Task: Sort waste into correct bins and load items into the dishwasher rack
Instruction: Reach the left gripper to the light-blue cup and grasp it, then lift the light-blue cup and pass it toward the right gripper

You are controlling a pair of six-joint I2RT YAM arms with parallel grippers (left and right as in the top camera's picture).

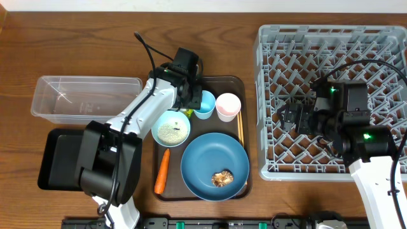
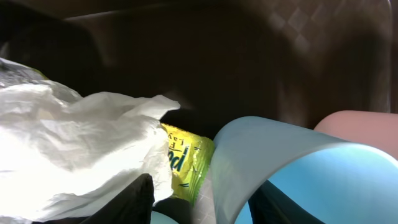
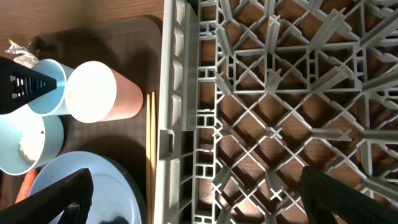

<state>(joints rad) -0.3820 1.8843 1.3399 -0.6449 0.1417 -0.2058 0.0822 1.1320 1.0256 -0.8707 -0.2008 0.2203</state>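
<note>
**A:** What is largest here?

**B:** A grey rack (image 1: pixel 331 102), right of a brown tray (image 1: pixel 219 83). The right gripper (image 1: pixel 287 119) hangs over it, fingers wide, empty.

**A:** And on the tray?

**B:** A blue plate (image 1: pixel 206 162). At the tray's far end, the left gripper (image 2: pixel 208 202) sits low at crumpled paper (image 2: pixel 74 143) beside a blue cup (image 2: pixel 292 155). I cannot tell whether it grips the paper.

Robot lab bench staged as kitchen clean-up: wooden table (image 1: pixel 38 44), dishwasher rack (image 1: pixel 262 102), serving tray (image 1: pixel 222 83), left arm (image 1: pixel 137 114), right arm (image 1: pixel 375 184)
</note>
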